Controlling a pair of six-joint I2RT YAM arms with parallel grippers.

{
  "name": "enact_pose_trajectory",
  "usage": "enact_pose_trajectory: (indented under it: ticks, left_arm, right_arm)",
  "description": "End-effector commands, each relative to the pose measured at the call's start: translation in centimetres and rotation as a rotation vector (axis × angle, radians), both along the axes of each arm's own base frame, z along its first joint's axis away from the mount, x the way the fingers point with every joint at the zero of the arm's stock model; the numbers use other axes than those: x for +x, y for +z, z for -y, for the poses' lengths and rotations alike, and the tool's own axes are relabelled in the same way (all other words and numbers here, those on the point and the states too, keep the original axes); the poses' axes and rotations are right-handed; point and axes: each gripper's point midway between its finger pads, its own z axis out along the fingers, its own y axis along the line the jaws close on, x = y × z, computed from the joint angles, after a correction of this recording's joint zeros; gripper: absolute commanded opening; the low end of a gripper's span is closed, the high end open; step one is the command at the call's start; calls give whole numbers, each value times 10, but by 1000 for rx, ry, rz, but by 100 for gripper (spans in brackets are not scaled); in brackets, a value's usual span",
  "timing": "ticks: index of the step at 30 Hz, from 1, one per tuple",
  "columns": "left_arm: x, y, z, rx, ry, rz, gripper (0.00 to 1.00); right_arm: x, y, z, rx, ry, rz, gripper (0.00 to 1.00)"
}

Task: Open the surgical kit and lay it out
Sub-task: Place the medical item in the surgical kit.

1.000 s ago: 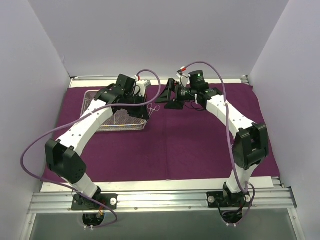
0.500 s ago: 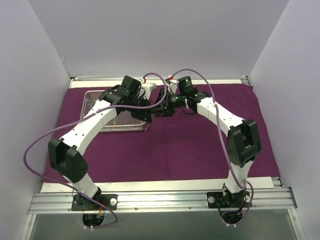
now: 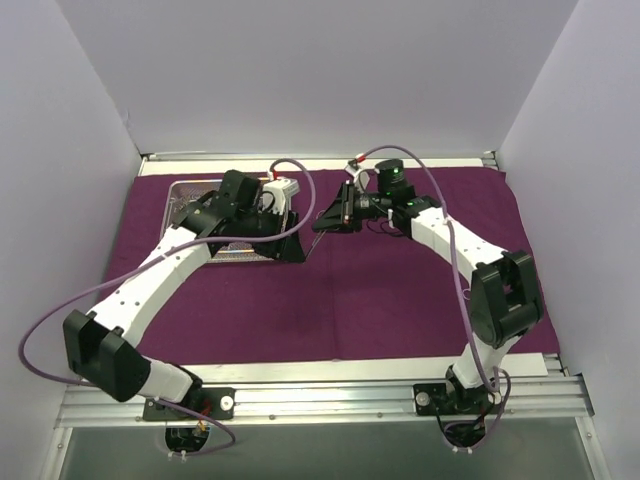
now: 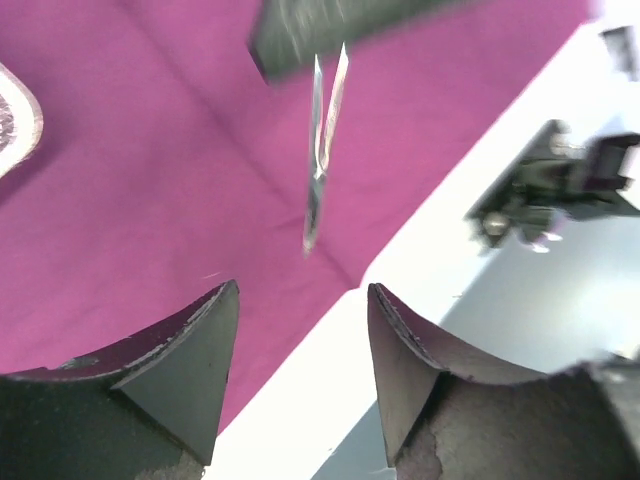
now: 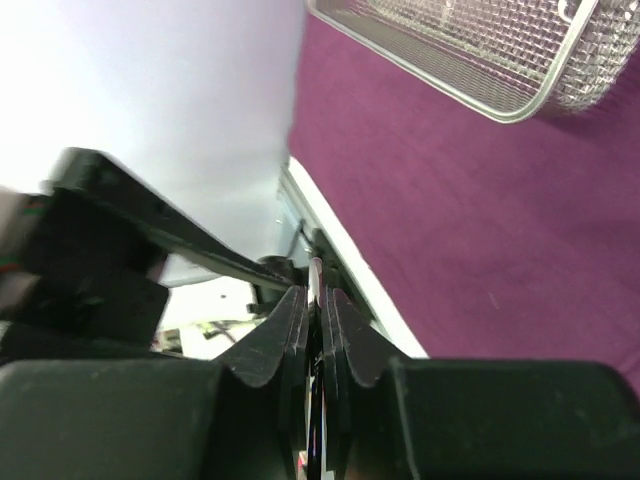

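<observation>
The deep-purple cloth wrap (image 3: 390, 290) lies spread flat over the table. On its far left stands the silver wire-mesh tray (image 3: 176, 199), also seen in the right wrist view (image 5: 470, 55). My right gripper (image 3: 328, 214) is shut on a slim steel instrument (image 5: 316, 272), whose thin edge shows between the closed jaws (image 5: 318, 290). In the left wrist view that instrument (image 4: 321, 160) hangs tips-down over the cloth (image 4: 150, 180), just beyond my left gripper (image 4: 303, 292). The left gripper (image 3: 297, 240) is open, with nothing between its fingers.
White walls (image 3: 300, 70) close in the back and both sides. A white strip (image 3: 330, 370) and a metal rail (image 3: 320, 400) run along the near edge by the arm bases. Purple cables (image 3: 60, 300) loop beside both arms.
The left gripper has opened and drawn back from the instrument. The right gripper, open a second ago, has closed on it and now holds it alone.
</observation>
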Motion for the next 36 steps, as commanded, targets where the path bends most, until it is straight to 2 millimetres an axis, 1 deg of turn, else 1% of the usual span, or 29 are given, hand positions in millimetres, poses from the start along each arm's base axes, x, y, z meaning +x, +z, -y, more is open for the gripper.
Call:
enact_pose_trajectory:
  ticks: [1,3,4,7,11,16,18,19,20,21,23,24,25,26,27,28,29,30,31,32,33,34,35,36]
  left_arm:
    - [-16,27,21,-205,-76,27,63]
    - [-19,37,26,-263,-79,39,64]
    - [-22,34,26,-270,-80,28,64]
    - [-23,35,27,-278,-82,26,66]
    - [-22,46,27,-298,-79,56,66]
    - [-19,50,21,-283,-48,93,66]
    - [-21,51,21,-283,-54,97,65]
    - [-22,49,23,-288,-68,84,61]
    - [-24,48,23,-288,-81,75,44]
    - [-26,47,25,-296,-97,65,32]
    - [-34,46,28,-322,-129,36,10]
    - [-37,45,29,-332,-137,21,2]
    - [-40,44,30,-338,-149,8,2]
    - [-43,40,27,-327,-144,-12,2]
    - [-44,39,26,-319,-136,-20,2]
    - [-46,39,24,-318,-131,-20,2]
    - [-47,39,21,-315,-126,-26,2]
    - [-51,35,18,-300,-119,-46,2]
    - [-54,38,14,-300,-115,-36,2]
    - [-59,35,11,-292,-111,-52,2]
    - [-60,33,8,-286,-100,-53,2]
    - [-63,32,7,-286,-97,-60,2]
    - [-67,34,4,-294,-98,-61,2]
    - [-73,29,3,-292,-108,-83,2]
  right_arm:
    - [-13,71,4,181,32,147,0]
    - [-19,77,4,200,48,168,0]
    - [-21,78,4,204,53,168,0]
    - [-26,82,5,214,62,172,0]
    - [-33,81,2,215,79,168,0]
    - [-42,84,-2,225,94,155,0]
    - [-44,88,-4,237,97,162,0]
    - [-46,89,-4,245,94,145,0]
    - [-46,94,-6,261,95,162,0]
    - [-46,97,-6,269,89,165,0]
    - [-45,102,-7,287,84,163,0]
    - [-44,104,-8,288,76,164,0]
    - [-42,104,-8,286,66,157,2]
    - [-40,110,-7,291,64,176,14]
    - [-34,111,-6,270,38,198,41]
    - [-34,83,3,140,-2,82,49]
    - [-26,72,14,24,17,274,56]
    - [-6,77,27,-107,-69,374,69]
    - [-9,58,41,-235,-73,364,74]
    - [-4,56,49,-295,-90,427,78]
    - [-6,55,59,-344,-81,515,85]
    - [-2,53,69,-411,-122,572,90]
    - [-7,69,77,-426,-146,660,98]
    - [-9,71,83,-466,-120,762,100]
